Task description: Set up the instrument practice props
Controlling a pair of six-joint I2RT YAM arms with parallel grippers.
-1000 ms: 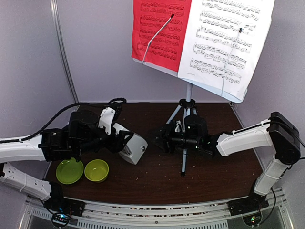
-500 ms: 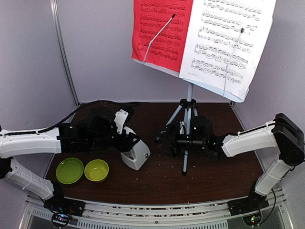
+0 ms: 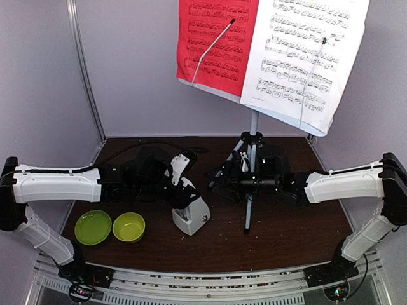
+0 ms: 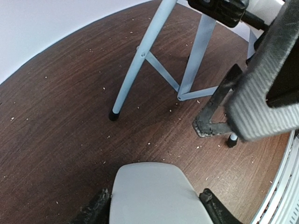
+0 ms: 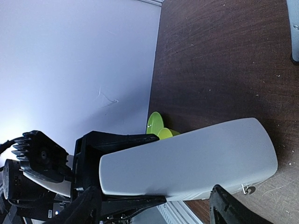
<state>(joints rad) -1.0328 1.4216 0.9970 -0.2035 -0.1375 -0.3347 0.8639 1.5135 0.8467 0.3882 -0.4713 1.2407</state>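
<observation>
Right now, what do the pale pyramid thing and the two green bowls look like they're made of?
The metronome looks like smooth matte plastic, whitish-grey with rounded moulded edges, though painted wood can't be ruled out. The green bowls look like glossy plastic: bright, uniform lime colour with soft highlights.

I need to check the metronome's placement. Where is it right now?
In the top view the metronome is just above the table left of centre, held by the left gripper, with the music stand to its right and the green bowls to its left.
</observation>
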